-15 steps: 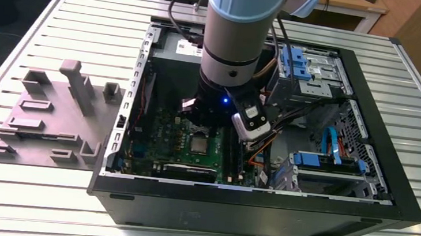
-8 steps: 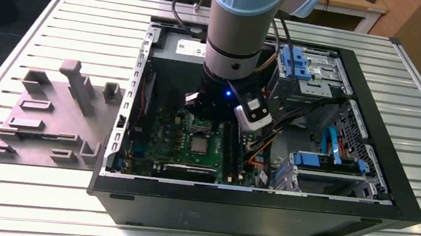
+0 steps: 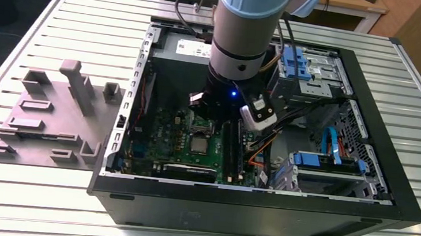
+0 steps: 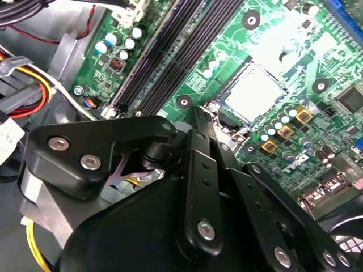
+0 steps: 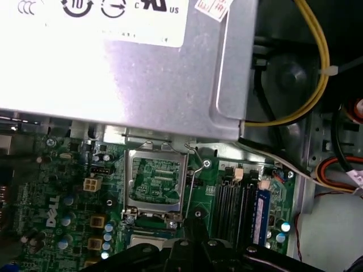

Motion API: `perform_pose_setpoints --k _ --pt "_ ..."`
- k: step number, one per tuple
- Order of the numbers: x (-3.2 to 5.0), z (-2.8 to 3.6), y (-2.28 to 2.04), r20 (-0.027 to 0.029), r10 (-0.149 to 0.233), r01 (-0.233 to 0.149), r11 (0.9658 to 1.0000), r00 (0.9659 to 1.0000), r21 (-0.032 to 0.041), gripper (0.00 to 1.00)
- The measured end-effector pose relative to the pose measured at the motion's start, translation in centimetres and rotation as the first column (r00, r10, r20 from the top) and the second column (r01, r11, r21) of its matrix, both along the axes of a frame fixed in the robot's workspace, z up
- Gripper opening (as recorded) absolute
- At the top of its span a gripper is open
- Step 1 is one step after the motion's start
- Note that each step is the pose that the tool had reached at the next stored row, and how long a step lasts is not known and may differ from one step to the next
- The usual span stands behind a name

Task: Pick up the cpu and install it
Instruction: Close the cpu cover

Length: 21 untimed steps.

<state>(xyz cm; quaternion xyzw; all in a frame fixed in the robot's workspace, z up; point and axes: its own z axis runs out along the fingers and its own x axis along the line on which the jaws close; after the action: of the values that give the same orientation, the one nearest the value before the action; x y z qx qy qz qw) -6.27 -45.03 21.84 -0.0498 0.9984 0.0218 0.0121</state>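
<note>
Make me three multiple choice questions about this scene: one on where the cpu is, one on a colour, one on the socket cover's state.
1. Where is the cpu? A on the grey tray; B in the socket; C on the power supply.
2. What colour is the board? A green; B red; C white.
3. The socket cover is: A shut; B raised open; C missing.
Answers: 1 B, its silver top lies framed by the socket; 2 A, green shows between all parts; 3 B, the cover stands up and the cpu lies bare.
</note>
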Motion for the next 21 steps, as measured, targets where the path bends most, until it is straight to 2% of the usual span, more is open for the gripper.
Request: perform_pose_setpoints --k 6,9,17,21 --pt "0.28 -0.09 0.01 0.0004 0.036 -0.036 0.9993 0.9994 0.0127 0.10" --pt "0.37 -0.17 0.17 0.0007 0.043 -0.043 0.9989 0.9991 0.0204 0.10" --pt "0.39 -0.61 1.44 0.0013 0.053 -0.054 0.9981 0.9986 0.0311 0.10" --pt "0.27 -0.94 1.69 0.0014 0.062 -0.062 0.9975 0.9981 0.0354 0.10"
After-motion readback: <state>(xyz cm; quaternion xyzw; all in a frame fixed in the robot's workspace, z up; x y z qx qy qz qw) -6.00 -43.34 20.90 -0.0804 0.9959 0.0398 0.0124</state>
